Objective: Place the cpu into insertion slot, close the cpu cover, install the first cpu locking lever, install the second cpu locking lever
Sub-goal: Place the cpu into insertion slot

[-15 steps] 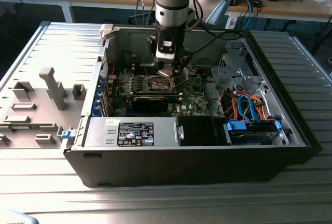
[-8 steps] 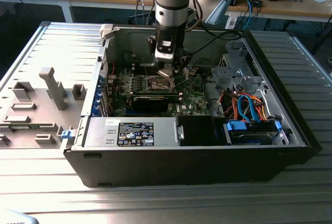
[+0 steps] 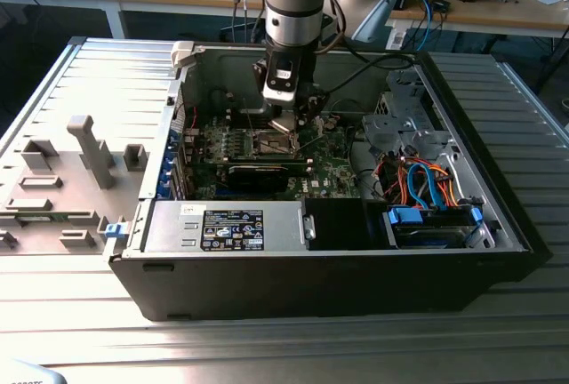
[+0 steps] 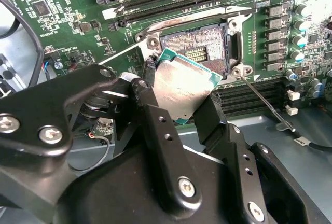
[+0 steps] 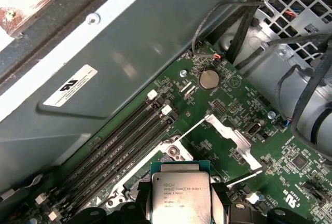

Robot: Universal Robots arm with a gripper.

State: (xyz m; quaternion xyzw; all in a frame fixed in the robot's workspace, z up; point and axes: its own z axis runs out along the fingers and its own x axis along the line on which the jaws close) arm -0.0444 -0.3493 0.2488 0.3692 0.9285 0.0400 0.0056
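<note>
The cpu [image 4: 182, 86] is held by two opposite edges in the hand [image 4: 178, 103], closed narrowly on it and tilted just above the open insertion slot [image 4: 199, 53], at upper centre of the exterior view. The chip is judged light, rigid and fragile underneath; only its edges are to be gripped.

We see the arm [image 3: 292, 2] hanging down into the open computer case [image 3: 329, 286], its gripper [image 3: 286, 123] low over the green motherboard [image 3: 331, 171]. A blue drive caddy [image 3: 431, 224] sits toward the exterior view's right, near orange and blue cables [image 3: 416, 180].
</note>
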